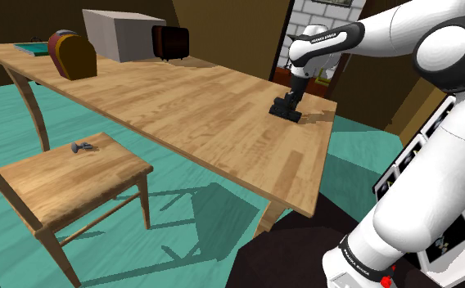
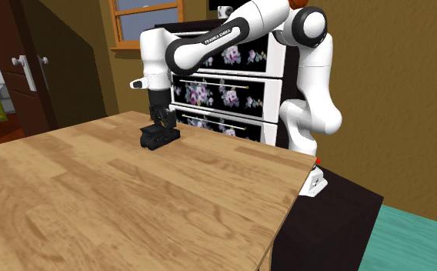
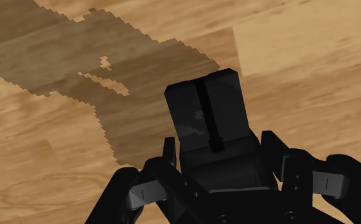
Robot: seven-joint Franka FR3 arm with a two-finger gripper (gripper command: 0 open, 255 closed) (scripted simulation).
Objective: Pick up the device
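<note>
One black device [image 3: 208, 121] on the wooden table [image 1: 182, 106], snug in the gripper [image 3: 218, 150]

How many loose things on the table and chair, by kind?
Boxes: 2, white box and dark box
Black device: 1
Teal flat thing: 1
Brown rounded thing: 1
Small grey thing on the chair: 1
Total: 6
</note>
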